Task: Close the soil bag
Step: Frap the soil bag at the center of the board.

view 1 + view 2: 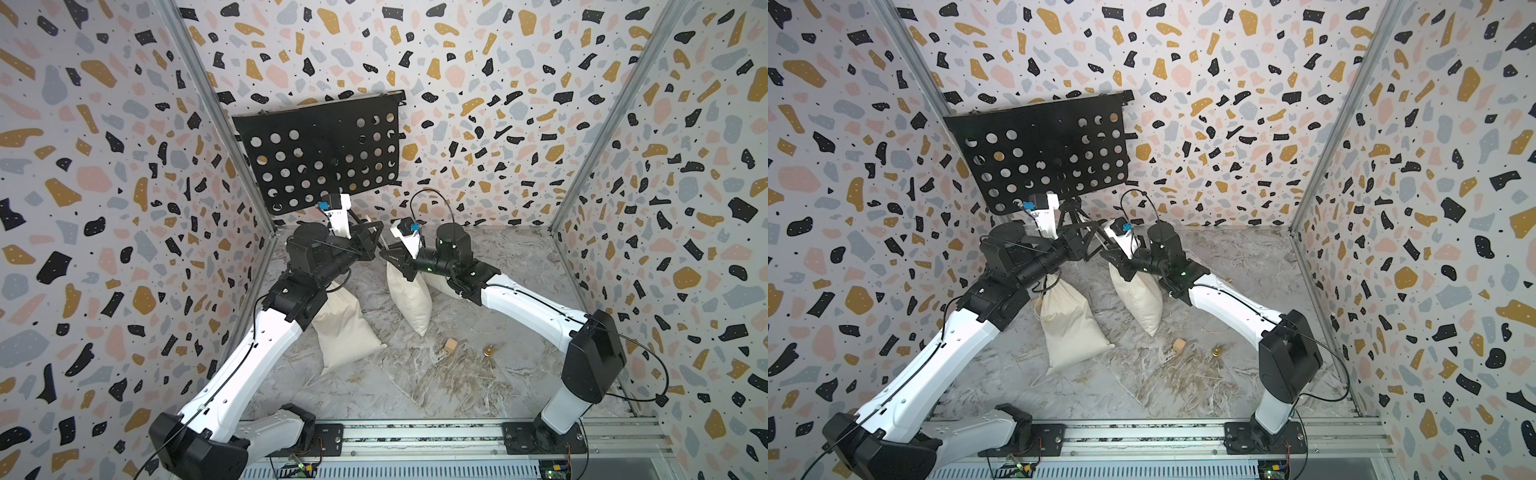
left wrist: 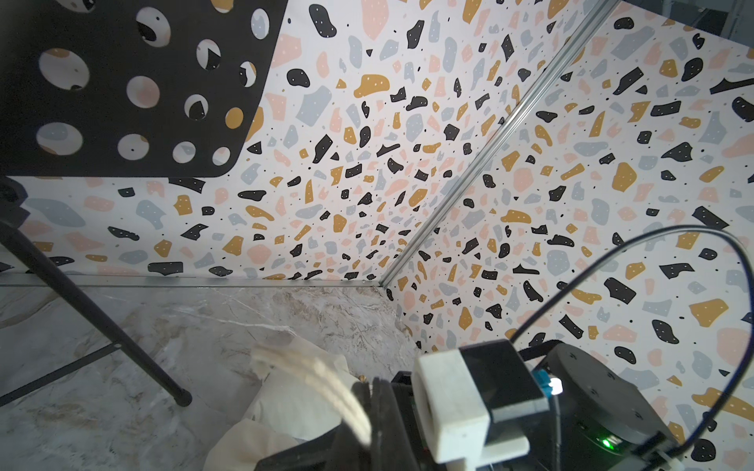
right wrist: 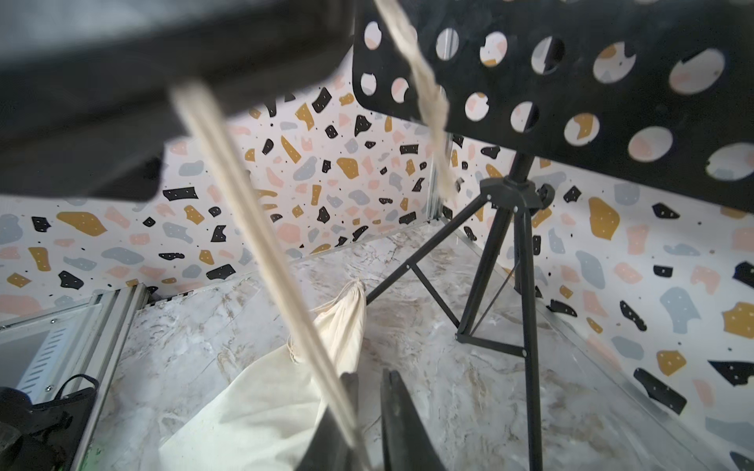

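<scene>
The soil bag (image 1: 409, 303) (image 1: 1140, 299) is a cream cloth sack drawn upright over the marble floor. Its loose top (image 2: 293, 403) sits right under both grippers, which meet tip to tip above it. My left gripper (image 1: 376, 245) (image 2: 373, 391) is shut on a cream drawstring (image 2: 310, 375). The same cord (image 3: 253, 228) runs taut down from there to my right gripper (image 1: 384, 253) (image 3: 369, 379). It crosses one finger and goes in between the jaws, which stand almost together with a thin gap at the tips. Where the cord joins the bag is hidden.
A second cream bag (image 1: 345, 332) (image 3: 261, 407) with a bunched neck lies under the left arm. A black perforated music stand (image 1: 324, 153) on a tripod (image 3: 526, 285) stands at the back. A wooden cube (image 1: 450, 345) and a small brass piece (image 1: 489, 352) lie on the floor. A frayed cord end (image 3: 428, 102) dangles.
</scene>
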You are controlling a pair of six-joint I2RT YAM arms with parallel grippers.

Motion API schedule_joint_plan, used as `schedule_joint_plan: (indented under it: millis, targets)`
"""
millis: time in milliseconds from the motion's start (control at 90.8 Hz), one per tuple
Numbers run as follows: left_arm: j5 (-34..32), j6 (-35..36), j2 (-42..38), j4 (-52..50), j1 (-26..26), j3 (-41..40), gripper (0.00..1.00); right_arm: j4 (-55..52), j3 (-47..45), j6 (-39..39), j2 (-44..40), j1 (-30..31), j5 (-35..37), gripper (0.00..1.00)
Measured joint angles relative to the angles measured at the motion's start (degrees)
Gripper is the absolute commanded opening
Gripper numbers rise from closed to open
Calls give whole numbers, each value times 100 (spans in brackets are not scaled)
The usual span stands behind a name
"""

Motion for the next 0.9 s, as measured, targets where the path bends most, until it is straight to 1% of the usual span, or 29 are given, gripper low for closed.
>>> schedule_joint_plan:
  millis: [154,319,440,573,694,903]
  targets:
    - [-4,140,-114,-627,-4,199,0,474,-387,-168,17,-28,138,15]
    - [-46,485,-90,-1849,-44,780,0,1346,-942,-234,-37,-127,157,9]
    - [-179,765,-87,-2420,-81,1102,0,1453,-1014,-234,-92,-216,153,9]
    - [-297,1110,-87,-2699,-144,1445,0,1421,-988,-238,-319,-326,111,13]
    - [-308,1338,-87,-2756,-192,1735,0,1287,-901,-306,-538,-374,157,14]
    - [-450,1464,-87,-2776,-195,1799,0,940,-763,-372,-511,-387,463,18]
